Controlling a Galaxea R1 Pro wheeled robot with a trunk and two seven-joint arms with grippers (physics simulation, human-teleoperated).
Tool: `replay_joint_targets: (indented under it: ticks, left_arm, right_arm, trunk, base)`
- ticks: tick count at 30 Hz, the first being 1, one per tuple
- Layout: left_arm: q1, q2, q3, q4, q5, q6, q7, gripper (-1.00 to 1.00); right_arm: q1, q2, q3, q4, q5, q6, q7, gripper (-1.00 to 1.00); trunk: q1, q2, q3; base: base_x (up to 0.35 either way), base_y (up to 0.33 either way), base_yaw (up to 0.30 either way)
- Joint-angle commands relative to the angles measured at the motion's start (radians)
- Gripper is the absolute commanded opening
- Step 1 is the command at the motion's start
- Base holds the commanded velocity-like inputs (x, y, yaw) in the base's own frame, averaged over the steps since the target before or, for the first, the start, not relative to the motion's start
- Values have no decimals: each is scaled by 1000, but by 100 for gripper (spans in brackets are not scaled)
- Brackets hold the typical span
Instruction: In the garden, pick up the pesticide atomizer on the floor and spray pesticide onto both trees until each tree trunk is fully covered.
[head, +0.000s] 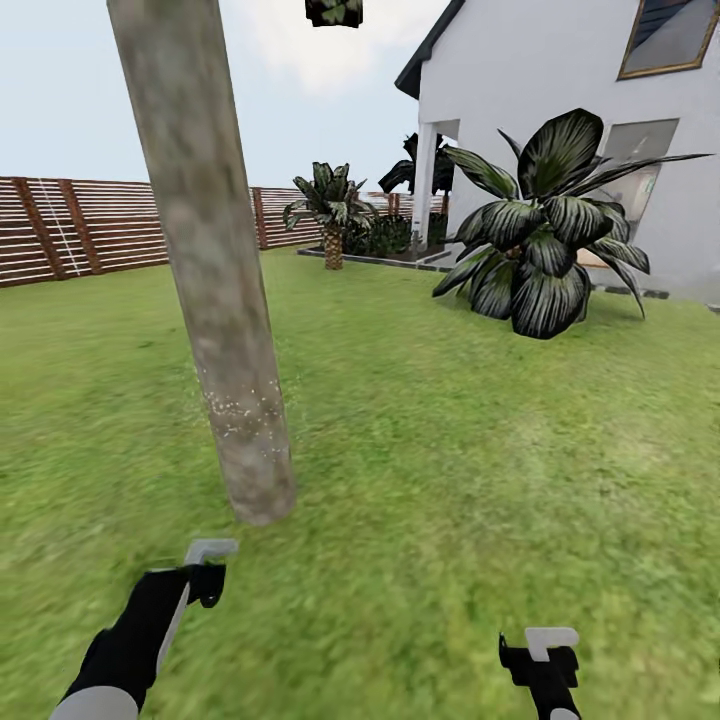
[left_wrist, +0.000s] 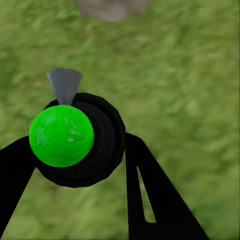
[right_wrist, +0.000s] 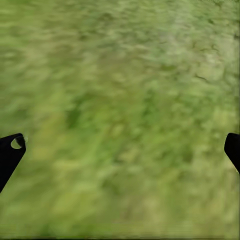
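Left of frame centre, tree trunk (head: 215, 300) shows pesticide (head: 240, 405) specks low down only. Left end effector (left_wrist: 75, 150) clenched on pesticide atomizer (left_wrist: 75, 145), nozzle trunk-ward; right end effector (right_wrist: 120, 147) released. Spraying step: next, sweep higher.

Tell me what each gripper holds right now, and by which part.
The left gripper is shut on the pesticide atomizer, its fingers clamping the round black body just below the green-looking top. The right gripper is open over grass, holding nothing.
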Motion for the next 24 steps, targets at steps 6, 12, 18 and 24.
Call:
replay_joint_targets:
  ticks: [6, 12, 18, 24]
  left_arm:
    - [-10, 106, -110, 263, -38, -273, -164, -100]
    - [-11, 162, -327, 279, -157, -366, -486, -100]
    - [-11, 146, -357, 283, -254, -419, -602, -100]
    - [-11, 144, -465, 283, -259, -422, -607, -100]
  right_arm:
    - [0, -9, 65, -129, 130, 45, 270, 100]
    - [-1, -6, 74, -341, 318, 176, 709, 100]
    - [-4, -2, 75, -360, 379, 180, 827, 100]
    - [-5, 28, 76, -361, 464, 180, 899, -100]
  trunk:
    - [0, 0, -1]
    - [0, 0, -1]
    - [0, 0, -1]
    - [0, 0, -1]
  base:
    - [-13, 0, 0]
    - [0, 0, 0]
    - [0, 0, 0]
    - [0, 0, 0]
